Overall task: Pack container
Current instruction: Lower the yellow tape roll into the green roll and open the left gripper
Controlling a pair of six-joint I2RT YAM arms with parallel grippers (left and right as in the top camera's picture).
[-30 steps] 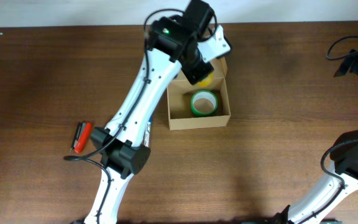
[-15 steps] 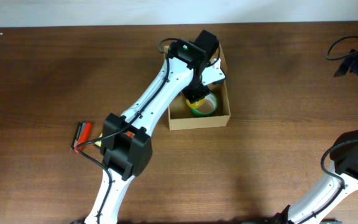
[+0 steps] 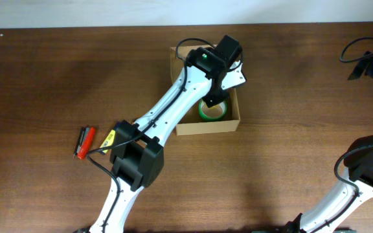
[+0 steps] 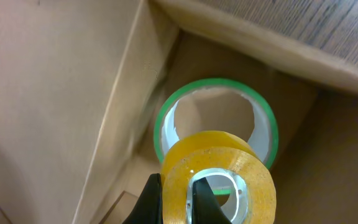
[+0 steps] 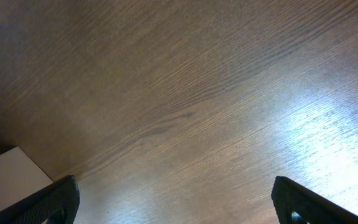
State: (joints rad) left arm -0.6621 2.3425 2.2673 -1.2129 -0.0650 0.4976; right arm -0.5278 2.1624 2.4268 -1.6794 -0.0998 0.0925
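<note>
Left claw [image 4: 176, 200] grasps yellow roll [image 4: 229, 171] over green roll [image 4: 216, 84] inside box [image 3: 207, 125], toward 12 o'clock on dark wood-grain bench [image 3: 290, 162]. Right claw [image 5: 176, 200] released over bench. Pale wall [image 3: 76, 13] at 12 o'clock.

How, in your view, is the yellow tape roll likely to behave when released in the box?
Probably stiff: the yellow tape roll looks undented in the left gripper. Likely light, being hollow. Released, it may land on the green tape roll and settle tilted.
</note>
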